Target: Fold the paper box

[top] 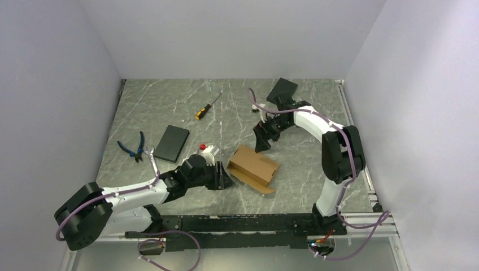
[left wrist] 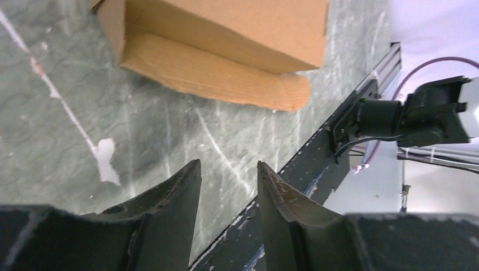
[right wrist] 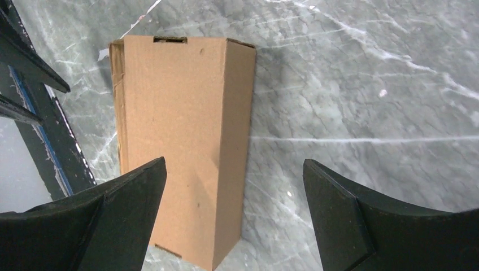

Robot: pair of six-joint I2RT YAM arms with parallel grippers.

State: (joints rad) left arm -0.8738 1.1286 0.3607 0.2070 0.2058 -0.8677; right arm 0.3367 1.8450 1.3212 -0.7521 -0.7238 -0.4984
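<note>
The right gripper (right wrist: pixel 234 161) hangs with fingers wide apart, empty; the paper box (right wrist: pixel 181 113) lies on the table (right wrist: pixel 367 84) just below it. The left gripper (left wrist: pixel 228 164), half apart and empty, has the paper box a little ahead. One long flap (left wrist: pixel 226 79) lies flat there. I judge the next move must lift and tuck it.

Screwdriver (top: pixel 208 106) far side; blue pliers (top: pixel 134 147) L, beside blk slab (top: pixel 171 143); marble tbl (top: pixel 169 101).

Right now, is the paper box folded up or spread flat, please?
Folded up: the paper box is a rectangular carton with raised sides, one flap lying out flat.
</note>
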